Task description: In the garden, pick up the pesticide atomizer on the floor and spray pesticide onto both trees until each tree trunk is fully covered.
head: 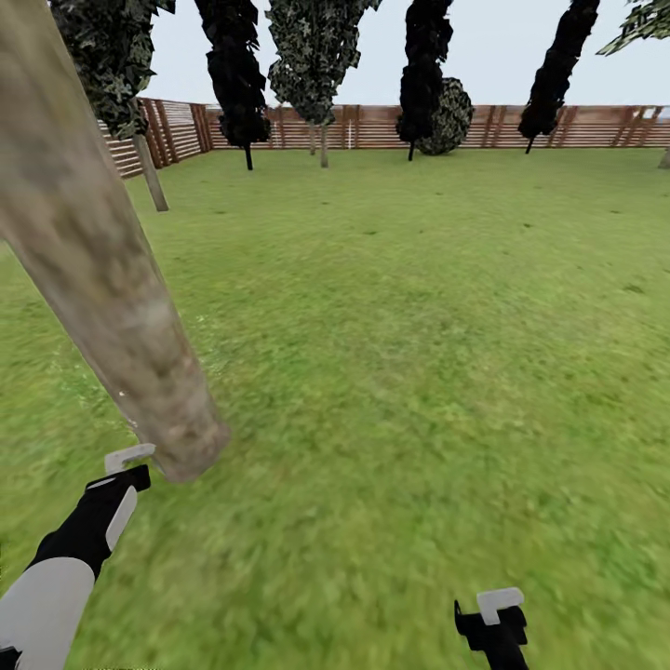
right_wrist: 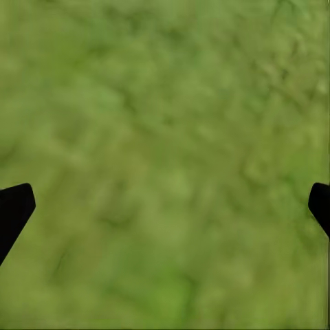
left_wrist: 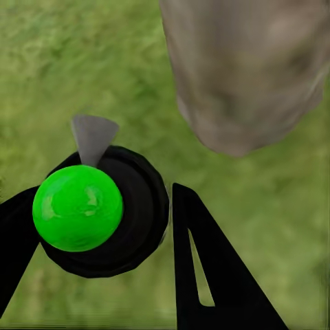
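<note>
the left gripper (left_wrist: pixel 103 227) is pinched on the pesticide atomizer (left_wrist: pixel 96 210), which in the left wrist view appears as a black round body topped by a bright green ball with a small grey nozzle pointing away from the fingers. in the head view the left arm sits low at the left edge, its gripper just beside the foot of a thick, mottled grey-brown tree trunk (head: pixel 88 251) that leans across the picture. a few small white specks of pesticide can be made out on the bark, so the spraying of this trunk looks under way; that is a judgement, since the render is blurred. the right gripper (right_wrist: pixel 165 206) is spread wide over bare lawn (head: pixel 419 326), holding nothing. the brown slat fence (head: pixel 372 126) and several dark-foliaged small trees stand far behind. the step in hand appears to be spraying the near trunk. the next move calls for turning the nozzle squarely toward the bark and sweeping along the trunk's height and around it. which distant stem is the second tree cannot be told.
</note>
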